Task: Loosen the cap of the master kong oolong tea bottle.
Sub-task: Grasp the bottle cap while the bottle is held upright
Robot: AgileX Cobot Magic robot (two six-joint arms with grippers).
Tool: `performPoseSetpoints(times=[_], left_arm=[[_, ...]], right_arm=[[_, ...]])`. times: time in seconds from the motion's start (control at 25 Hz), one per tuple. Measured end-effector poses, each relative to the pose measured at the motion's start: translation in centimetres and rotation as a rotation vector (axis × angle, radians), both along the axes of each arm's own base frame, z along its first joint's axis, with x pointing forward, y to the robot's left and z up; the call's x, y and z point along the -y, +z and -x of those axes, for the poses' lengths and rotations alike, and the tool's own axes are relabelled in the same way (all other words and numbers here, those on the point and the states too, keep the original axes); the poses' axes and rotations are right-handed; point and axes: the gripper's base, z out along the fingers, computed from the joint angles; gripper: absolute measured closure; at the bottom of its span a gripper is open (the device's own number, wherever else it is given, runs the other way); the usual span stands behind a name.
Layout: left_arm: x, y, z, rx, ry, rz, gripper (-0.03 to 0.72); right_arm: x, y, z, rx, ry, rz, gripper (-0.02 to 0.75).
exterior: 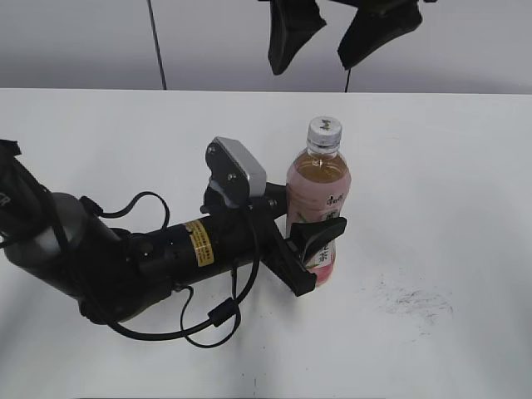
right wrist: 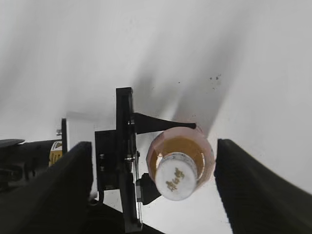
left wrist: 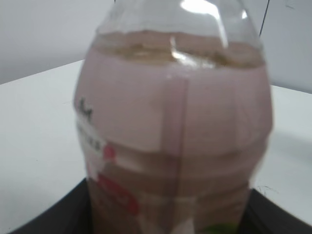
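Standing upright, tea bottle [exterior: 318, 195] with pink label, white cap [exterior: 324, 130] on, left jaws clamping its body, right jaws spread above.

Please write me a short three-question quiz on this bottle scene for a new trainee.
1. True or false: the left gripper is closed around the lower body of the tea bottle.
2. Where is the right gripper relative to the cap? A) clamped on it B) open above it, one finger on each side C) resting on the table
3. Fill in: the bottle stands ______ on the white table.

Key:
1. True
2. B
3. upright
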Motion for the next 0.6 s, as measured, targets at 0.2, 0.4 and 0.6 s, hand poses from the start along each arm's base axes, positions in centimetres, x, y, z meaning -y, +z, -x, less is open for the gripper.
performPoseSetpoints(times=[0.2, 0.4, 0.6], left_arm=[[0.0, 0.0, 0.0, 0.000, 0.000, 0.000, 0.307], [0.0, 0.0, 0.0, 0.000, 0.000, 0.000, 0.307], [0.0, 0.0, 0.0, 0.000, 0.000, 0.000, 0.307]], right_arm=[[-0.1, -1.7, -0.2, -0.044, -0.012, 0.034, 0.153], [0.2, -4.2, 0.2, -0.114, -0.012, 0.083, 0.153], [0.3, -4.8, 0.3, -0.132, -0.012, 0.094, 0.198]])
